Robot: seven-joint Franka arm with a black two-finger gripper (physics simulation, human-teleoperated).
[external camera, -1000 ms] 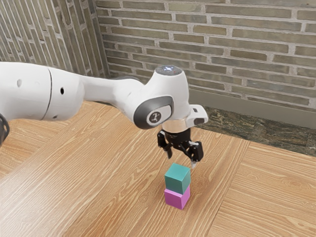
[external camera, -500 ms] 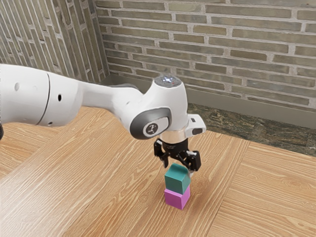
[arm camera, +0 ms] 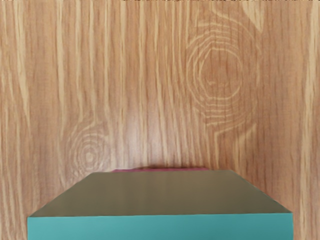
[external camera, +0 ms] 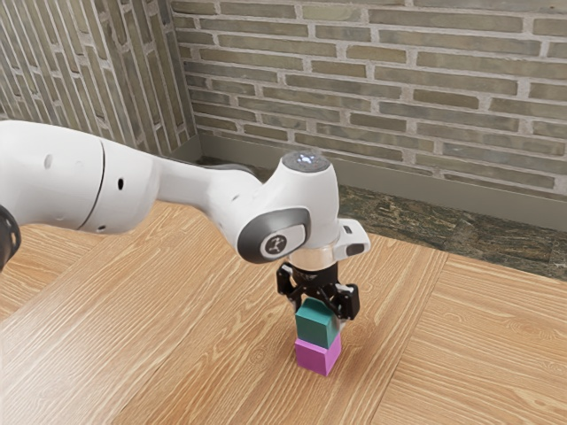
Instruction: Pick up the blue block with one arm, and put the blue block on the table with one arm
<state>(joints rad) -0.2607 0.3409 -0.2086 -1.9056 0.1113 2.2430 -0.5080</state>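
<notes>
My gripper (external camera: 319,312) is low over the stack in the exterior view, its fingers open on either side of the upper part of the blue block. That teal-blue block (external camera: 315,325) rests on top of the pink block (external camera: 316,356), which stands on the table (external camera: 221,354). In the wrist view the blue block (arm camera: 160,227) is large and close under the hand, with a thin strip of the pink block (arm camera: 160,169) showing past its dark side face. The far finger's contact with the block is hidden.
Bare wood surrounds the stack on the table. Behind the table's far edge runs a dark stone strip (external camera: 425,232), with a brick wall (external camera: 399,97) beyond it.
My hand has come down from above the stack until its fingers are beside the blue block. Both blocks have stayed where they were.
</notes>
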